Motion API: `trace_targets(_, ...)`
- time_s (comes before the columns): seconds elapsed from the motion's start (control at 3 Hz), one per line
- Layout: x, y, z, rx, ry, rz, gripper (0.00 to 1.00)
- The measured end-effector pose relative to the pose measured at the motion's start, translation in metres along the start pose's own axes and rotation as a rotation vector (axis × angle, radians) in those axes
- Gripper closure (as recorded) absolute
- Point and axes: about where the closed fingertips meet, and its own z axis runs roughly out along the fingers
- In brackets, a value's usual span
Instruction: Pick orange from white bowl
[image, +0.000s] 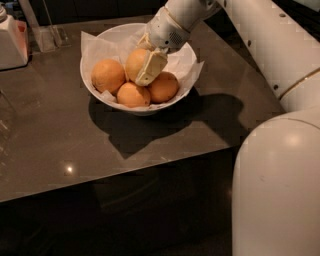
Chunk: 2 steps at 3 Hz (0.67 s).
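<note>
The robot's white arm reaches over a dark, glossy tabletop that drops off to blackness in front. At its far left stands a white appliance. The white bowl throws a broad shadow. The orange lies topmost in the bowl, with the gripper closing on it.

Dark counter carries the white bowl toward its far side; a white appliance and clear stand sit far left; the gripper reaches into the bowl.
</note>
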Motion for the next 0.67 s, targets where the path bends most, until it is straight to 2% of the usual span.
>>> trace_targets(0.33, -0.015, 0.02, -0.028, 0.096, -0.032, -0.037, 1.0)
trace_targets(0.67, -0.045, 0.066, -0.071, 0.25, -0.075, -0.085, 1.0)
